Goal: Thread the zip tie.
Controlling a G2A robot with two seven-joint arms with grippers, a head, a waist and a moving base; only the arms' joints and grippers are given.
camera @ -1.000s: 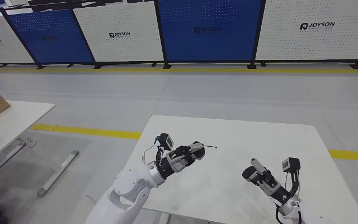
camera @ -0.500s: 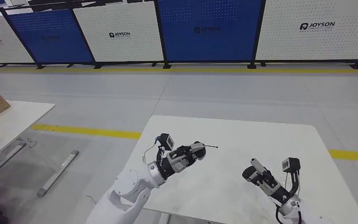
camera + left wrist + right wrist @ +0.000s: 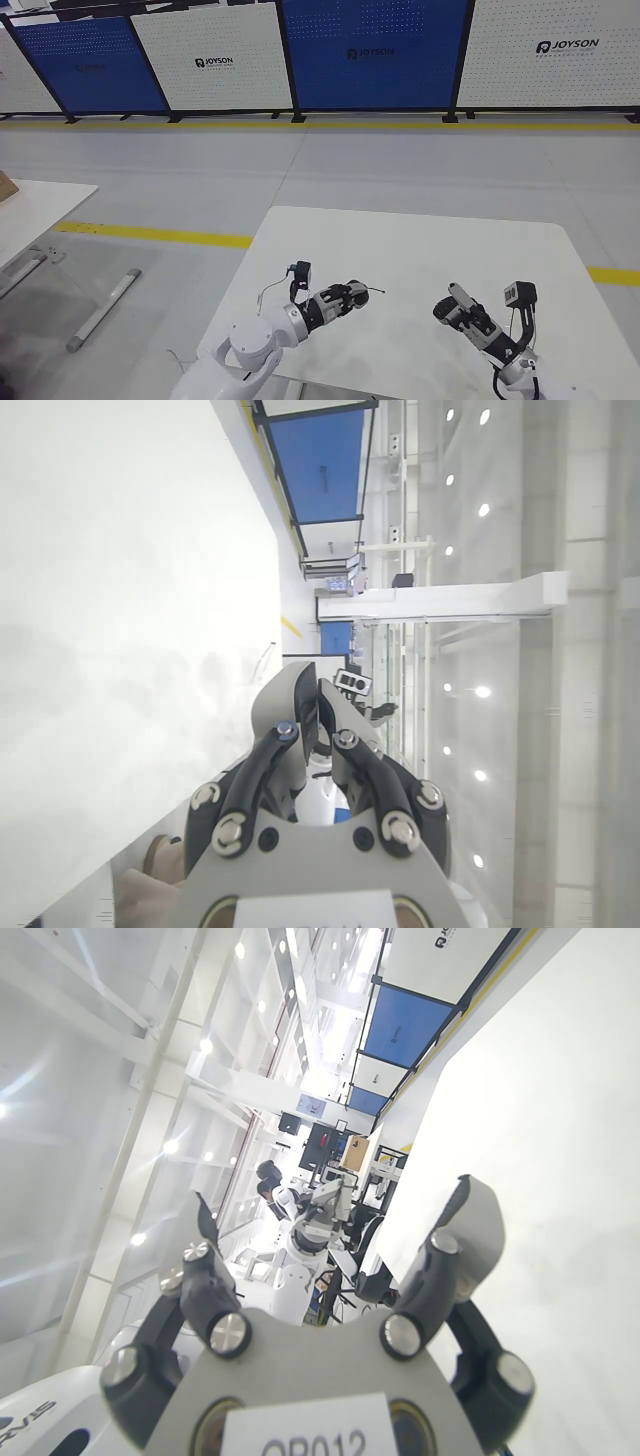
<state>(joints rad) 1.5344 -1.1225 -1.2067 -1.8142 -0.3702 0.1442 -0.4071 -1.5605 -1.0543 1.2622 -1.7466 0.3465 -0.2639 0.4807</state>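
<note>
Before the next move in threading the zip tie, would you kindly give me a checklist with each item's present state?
1. Left gripper shut on the zip tie: ok.
2. Tie's free end sticks out past the fingers, toward the right gripper: ok.
3. Right gripper open and empty, ready to take the tie: ok.
4. The two grippers apart above the table, not touching: ok.
5. Right gripper holds any part of the tie: not ok.
6. Tie's head and slot located: cannot tell, too thin to make out.
</note>
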